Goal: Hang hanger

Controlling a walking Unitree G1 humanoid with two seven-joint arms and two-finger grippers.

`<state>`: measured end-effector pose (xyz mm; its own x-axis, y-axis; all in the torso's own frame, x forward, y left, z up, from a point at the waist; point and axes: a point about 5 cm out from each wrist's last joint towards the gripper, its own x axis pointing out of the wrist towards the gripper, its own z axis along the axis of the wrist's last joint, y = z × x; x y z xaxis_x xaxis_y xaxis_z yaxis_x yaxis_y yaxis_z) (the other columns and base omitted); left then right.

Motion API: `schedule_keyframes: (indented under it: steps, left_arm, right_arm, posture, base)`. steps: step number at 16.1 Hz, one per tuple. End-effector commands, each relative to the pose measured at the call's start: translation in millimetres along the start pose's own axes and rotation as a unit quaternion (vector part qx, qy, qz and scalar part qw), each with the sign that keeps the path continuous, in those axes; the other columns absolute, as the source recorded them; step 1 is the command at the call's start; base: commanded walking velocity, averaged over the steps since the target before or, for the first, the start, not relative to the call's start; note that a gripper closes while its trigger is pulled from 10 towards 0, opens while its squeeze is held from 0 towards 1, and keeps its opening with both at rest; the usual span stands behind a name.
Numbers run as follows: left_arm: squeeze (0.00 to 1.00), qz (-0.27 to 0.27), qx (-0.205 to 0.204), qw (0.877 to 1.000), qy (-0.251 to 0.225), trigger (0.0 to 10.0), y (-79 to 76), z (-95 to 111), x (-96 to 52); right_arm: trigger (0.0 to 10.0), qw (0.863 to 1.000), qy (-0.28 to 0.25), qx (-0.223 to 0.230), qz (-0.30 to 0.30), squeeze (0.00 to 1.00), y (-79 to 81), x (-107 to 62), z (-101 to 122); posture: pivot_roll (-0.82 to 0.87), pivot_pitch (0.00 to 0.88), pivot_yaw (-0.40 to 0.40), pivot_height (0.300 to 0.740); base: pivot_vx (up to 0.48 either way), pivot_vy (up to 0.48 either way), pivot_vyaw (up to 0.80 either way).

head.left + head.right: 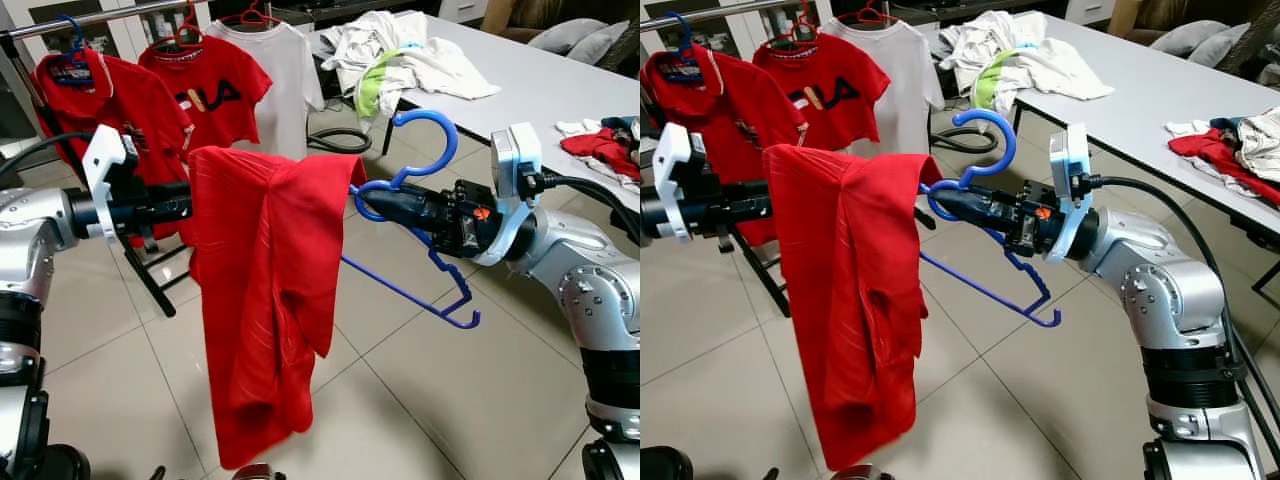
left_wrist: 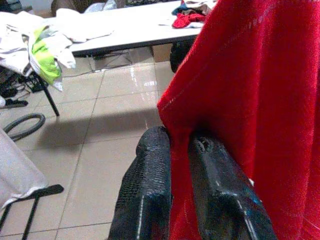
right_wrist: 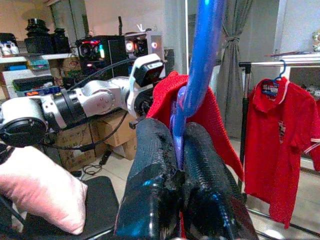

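At far left, a clothes rack [image 1: 90, 20] carries three hung garments: a red polo shirt [image 1: 95, 95] on a blue hanger, a red FILA T-shirt [image 1: 210, 90] and a white T-shirt [image 1: 280, 80].

The left gripper [image 2: 175, 150] is raised in front of the rack, fingers closed on a fold of the red shirt [image 1: 265, 300]; the wrist view shows the cloth pinched between both black fingers [image 2: 150, 185].

The red shirt hangs in mid-air between the two arms, draped downward above the tiled floor [image 1: 420, 380], its upper edge running from the left gripper to the blue hanger [image 1: 420, 200].

The right gripper [image 1: 375, 203] grips the blue hanger just below its hook, fingers clamped on the plastic neck. The hook points upward. One hanger arm sits inside the shirt; the other slopes bare, down toward the floor.

At right, a white table [image 1: 540, 80] holds a pile of light clothes [image 1: 400, 55] and a red garment [image 1: 600, 150] at its near edge.
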<state>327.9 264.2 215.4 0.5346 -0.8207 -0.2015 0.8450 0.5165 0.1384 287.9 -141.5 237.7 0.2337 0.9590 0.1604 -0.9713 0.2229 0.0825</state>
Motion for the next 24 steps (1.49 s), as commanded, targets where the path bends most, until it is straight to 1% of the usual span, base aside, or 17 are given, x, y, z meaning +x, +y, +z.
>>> schedule_keyframes:
  steps: [1,6,9,11,13,16,17,18,19,22,24]
  left_arm:
    - [0.0,0.0,-0.003,1.0,0.007,0.0,-0.5,-3,-1.0]
    - [0.0,0.019,0.002,1.0,0.001,0.0,2.2,-5,-6.0]
    - [0.0,0.047,0.016,0.999,0.003,0.0,6.8,-5,-11.4]
    - [0.0,0.075,0.028,0.997,0.013,0.0,11.7,-6,-16.8]
    - [0.0,0.121,0.052,0.991,0.026,0.0,18.6,-5,-27.5]
    - [0.0,0.132,0.05,0.989,0.031,0.0,20.6,-7,-35.3]
    - [0.0,0.151,0.056,0.986,0.043,0.0,23.1,-10,-41.5]
    - [0.0,0.163,0.059,0.984,0.049,0.0,24.9,-12,-44.7]
    - [0.0,0.171,0.061,0.982,0.053,0.0,26.0,-12,-46.4]
    - [0.0,0.211,0.075,0.971,0.087,0.0,31.1,-20,-54.5]
    - [0.0,0.224,0.079,0.967,0.093,0.0,32.8,-21,-56.3]
  right_arm:
    - [0.0,1.0,-0.019,-0.017,0.008,0.0,1.6,-1.3,13]
    - [0.0,1.0,-0.018,-0.017,0.011,0.0,1.9,-0.9,13]
    - [0.0,1.0,-0.018,-0.017,0.009,0.0,1.4,-0.6,13]
    - [0.0,1.0,-0.017,-0.018,0.008,0.0,1.3,-0.7,13]
    - [0.0,1.0,-0.018,-0.017,0.005,0.0,1.2,-1.3,12]
    - [0.0,1.0,-0.02,-0.015,0.007,0.0,1.6,-0.8,11]
    - [0.0,1.0,-0.02,-0.015,0.006,0.0,1.3,-0.5,11]
    - [0.0,1.0,-0.02,-0.015,0.006,0.0,1.1,-0.5,11]
    - [0.0,1.0,-0.02,-0.015,0.006,0.0,1.1,-0.5,11]
    - [0.0,1.0,-0.02,-0.016,0.007,0.0,1.4,-0.8,11]
    - [0.0,1.0,-0.02,-0.016,0.008,0.0,1.6,-0.9,12]
  posture:
    - [0.01,0.0,0.033,0.74]
    - [0.02,0.0,0.03,0.74]
    - [0.02,0.0,0.03,0.74]
    - [0.02,0.0,0.031,0.74]
    - [0.03,0.0,0.032,0.74]
    - [0.03,0.0,0.031,0.74]
    - [0.03,0.0,0.031,0.74]
    - [0.03,0.0,0.03,0.74]
    - [0.03,0.0,0.03,0.74]
    - [0.02,0.0,0.03,0.74]
    - [0.02,0.0,0.03,0.74]
  base:
    - [0.0,0.0,0.0]
    - [0.0,0.0,0.0]
    - [0.0,0.0,0.0]
    - [0.0,0.0,0.0]
    - [0.0,0.0,0.0]
    - [0.0,0.0,0.0]
    - [0.0,0.0,0.0]
    - [0.0,0.0,0.0]
    - [0.0,0.0,0.0]
    - [0.0,0.0,0.0]
    - [0.0,0.0,0.0]
